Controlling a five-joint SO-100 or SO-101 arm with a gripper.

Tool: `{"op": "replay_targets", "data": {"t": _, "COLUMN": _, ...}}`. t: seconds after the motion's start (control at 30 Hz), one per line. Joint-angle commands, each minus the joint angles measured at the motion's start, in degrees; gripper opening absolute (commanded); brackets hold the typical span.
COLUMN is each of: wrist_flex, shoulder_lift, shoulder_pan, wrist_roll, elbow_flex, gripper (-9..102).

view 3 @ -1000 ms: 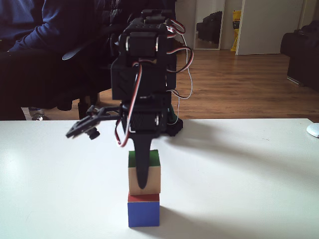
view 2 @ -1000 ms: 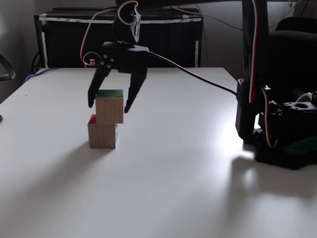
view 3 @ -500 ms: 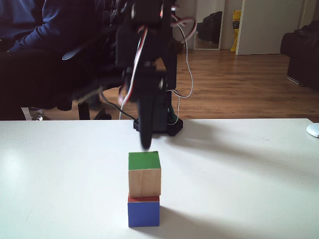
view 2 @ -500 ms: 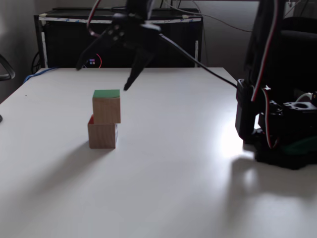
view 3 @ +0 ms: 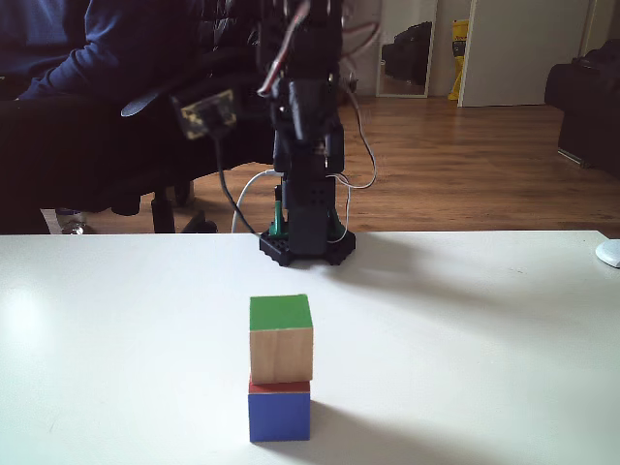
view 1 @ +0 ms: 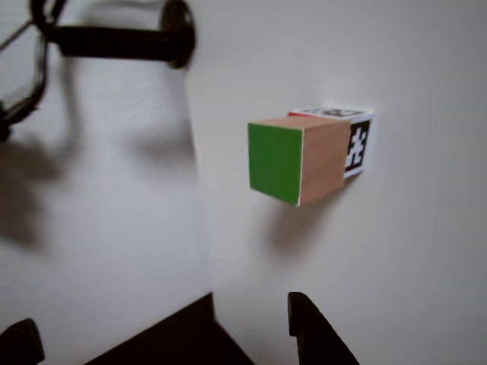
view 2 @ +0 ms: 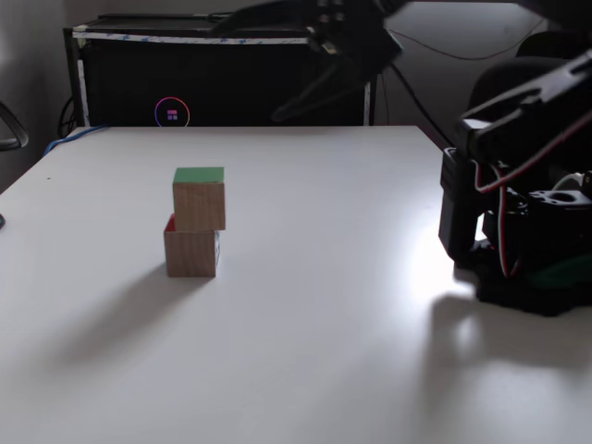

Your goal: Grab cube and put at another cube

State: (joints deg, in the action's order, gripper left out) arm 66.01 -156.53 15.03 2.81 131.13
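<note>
While the cube (view 2: 199, 198) sits left of centre in a fixed view, we see its green face turned up and its wood sides resting on another cube (view 2: 191, 252), slightly offset toward the right of that one. From the other fixed view the cube (view 3: 281, 337) stands low in the middle of the frame, and another cube (view 3: 279, 411) beneath it shows a blue front with a red strip on top. The other view lies on its side: the cube (view 1: 297, 158) shows right of centre, green face toward the left, and another cube (view 1: 354, 141) behind it shows a black-and-white marker face.

Both stand on the white table (view 2: 314, 305). Our end effector (view 2: 277, 65) hangs high at the top centre of a fixed view, well apart from the stack, its fingers spread wide and holding nothing. In the other view two dark fingertips (view 1: 304, 327) enter at the bottom edge, far apart.

The arm's base (view 3: 306, 242) stands at the table's far edge in a fixed view. A seated person (view 3: 58, 87) fills the upper left there.
</note>
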Motion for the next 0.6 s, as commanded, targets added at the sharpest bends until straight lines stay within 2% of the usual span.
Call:
{"op": "replay_targets", "data": {"t": 0.0, "wrist_flex": -4.48, "shoulder_lift": -10.55, "shoulder_pan": -3.25, "wrist_roll": -1.76, "elbow_flex": 10.02, "gripper": 39}}
{"op": "replay_targets", "data": {"t": 0.1, "wrist_flex": -7.56, "shoulder_lift": -20.3, "shoulder_pan": -5.89, "wrist_roll": -3.96, "elbow_flex": 21.01, "gripper": 19}}
{"op": "replay_targets", "data": {"t": 0.13, "wrist_flex": -8.17, "shoulder_lift": -24.17, "shoulder_pan": -6.06, "wrist_roll": -6.77, "elbow_flex": 24.87, "gripper": 7}}
{"op": "replay_targets", "data": {"t": 0.17, "wrist_flex": -8.7, "shoulder_lift": -28.48, "shoulder_pan": -6.42, "wrist_roll": -8.17, "elbow_flex": 28.92, "gripper": 0}}
{"op": "replay_targets", "data": {"t": 0.43, "wrist_flex": -10.55, "shoulder_lift": -31.9, "shoulder_pan": -10.46, "wrist_roll": -6.68, "elbow_flex": 43.86, "gripper": 0}}
{"op": "replay_targets", "data": {"t": 0.57, "wrist_flex": -4.39, "shoulder_lift": -31.9, "shoulder_pan": -10.37, "wrist_roll": -5.45, "elbow_flex": 42.01, "gripper": 0}}
